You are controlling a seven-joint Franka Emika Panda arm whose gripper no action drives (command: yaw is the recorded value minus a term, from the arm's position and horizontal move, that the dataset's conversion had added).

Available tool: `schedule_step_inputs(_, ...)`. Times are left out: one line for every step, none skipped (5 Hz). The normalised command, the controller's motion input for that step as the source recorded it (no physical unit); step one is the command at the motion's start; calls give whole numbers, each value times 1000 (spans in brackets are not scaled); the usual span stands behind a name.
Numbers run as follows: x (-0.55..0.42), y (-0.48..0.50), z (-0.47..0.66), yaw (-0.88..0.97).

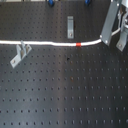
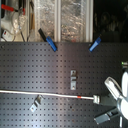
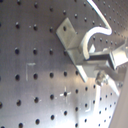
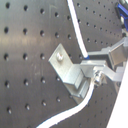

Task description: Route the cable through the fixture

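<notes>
Apparently the gripper (image 1: 111, 36) is closed on the cable (image 1: 50, 43) partway along it, at about 2 o'clock in the first exterior view; in both wrist views the cable (image 4: 82, 47) bends in between the fingers (image 4: 75, 75), which are almost together around it. From there the cord runs straight to 9 o'clock, with its red band (image 1: 79, 44) a short way from the gripper. It passes by the top of the left bracket (image 1: 20, 53), but at this sharpness one cannot tell if it sits in that slot or only lies behind it. The middle bracket (image 1: 70, 26), at 12 o'clock, stands apart from the cable, so this one seems not yet routed. So most of the task is probably left. The cable's far end is cut off at the edge, and in the second exterior view the gripper (image 2: 107, 100) is only partly seen.
</notes>
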Motion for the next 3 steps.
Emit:
schedule_step_inputs(-143,-127,1,137)
schedule_step_inputs(-186,-160,2,49)
schedule_step_inputs(-83,-65,1,0)
